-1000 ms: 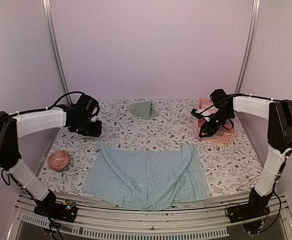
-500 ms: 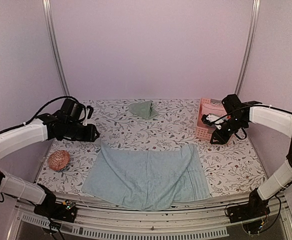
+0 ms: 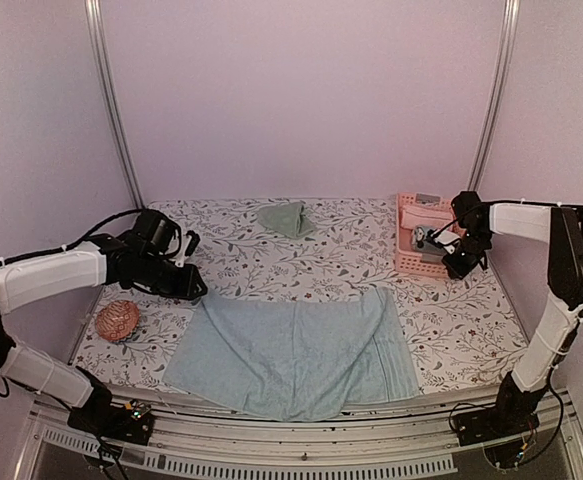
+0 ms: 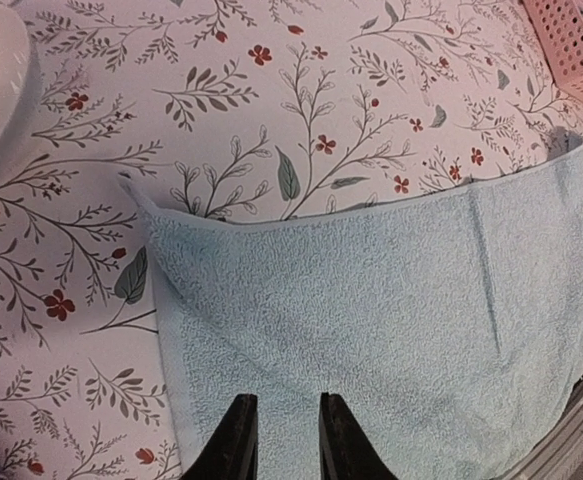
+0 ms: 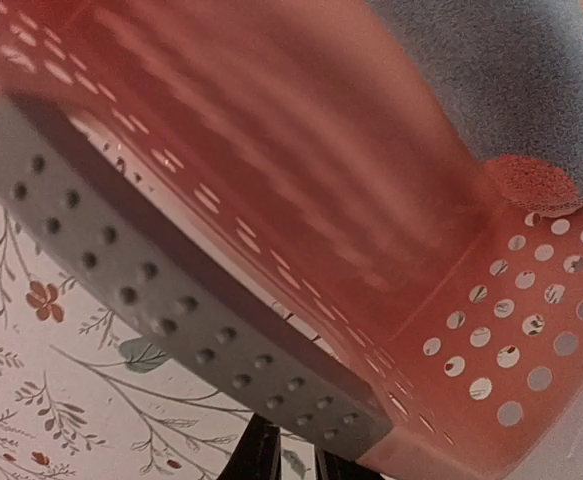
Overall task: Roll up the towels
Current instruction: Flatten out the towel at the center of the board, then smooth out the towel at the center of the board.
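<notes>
Pale lilac walls and two metal posts close in a table (image 3: 351,262) covered with a cloth printed in leaves and small red flowers. The light blue towel (image 3: 301,345) lies spread open at the near middle. One flap is folded over on a slant, and its front edge reaches the table's near rim. The sage-green towel (image 3: 286,218) sits bunched at the far middle, well apart from the blue one. A pink slatted basket (image 3: 411,262) stands at the far right, and a round brownish-pink thing (image 3: 117,320) rests near the left edge.

The left pincer (image 3: 197,290) is low by the blue towel's far left corner. In the left wrist view its two dark tips (image 4: 279,440) stand a little apart over the terry (image 4: 391,310), with nothing gripped between them. They do not touch the cloth.

The right pincer (image 3: 454,266) is just in front of the basket's near right corner. In the right wrist view its tips (image 5: 293,462) are nearly together with a thin gap, empty, and the perforated pink wall (image 5: 531,330) is very near.
</notes>
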Tool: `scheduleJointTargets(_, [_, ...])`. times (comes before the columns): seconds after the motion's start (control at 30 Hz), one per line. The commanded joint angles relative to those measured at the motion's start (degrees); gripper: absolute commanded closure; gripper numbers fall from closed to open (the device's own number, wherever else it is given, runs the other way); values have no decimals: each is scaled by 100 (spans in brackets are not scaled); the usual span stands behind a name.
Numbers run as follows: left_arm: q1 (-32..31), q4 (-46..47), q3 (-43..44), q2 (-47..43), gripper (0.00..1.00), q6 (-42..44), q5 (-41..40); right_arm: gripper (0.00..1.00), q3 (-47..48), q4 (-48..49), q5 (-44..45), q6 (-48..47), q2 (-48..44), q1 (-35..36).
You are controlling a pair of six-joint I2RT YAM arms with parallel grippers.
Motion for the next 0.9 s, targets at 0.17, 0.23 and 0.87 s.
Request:
scheduleJointTargets(0.17, [-84, 74, -162, 178, 74, -167, -2, 77, 779, 539, 396, 484, 581, -57])
scheduleJointTargets(0.23, [-80, 47, -137, 212, 74, -209, -102, 75, 563, 362, -100, 406, 370, 10])
scheduleJointTargets(0.87, [-73, -471, -136, 1106, 100, -519, -101, 77, -142, -521, -2959, -450, -108, 1163])
